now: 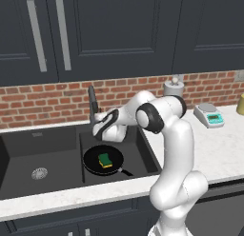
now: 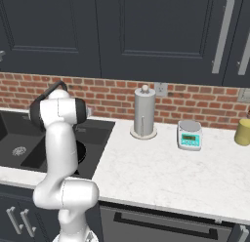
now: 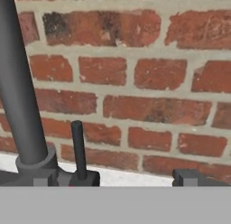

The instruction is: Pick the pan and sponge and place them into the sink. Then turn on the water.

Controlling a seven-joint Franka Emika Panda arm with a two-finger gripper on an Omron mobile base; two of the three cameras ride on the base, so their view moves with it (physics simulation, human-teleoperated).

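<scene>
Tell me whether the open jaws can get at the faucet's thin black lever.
Probably yes: the gripper faces the thin black lever beside the dark faucet column, jaws open, nothing between.

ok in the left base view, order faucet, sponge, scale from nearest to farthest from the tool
1. faucet, right beside the tool, at the back of the sink.
2. sponge, in the pan below the tool.
3. scale, far right on the counter.
</scene>
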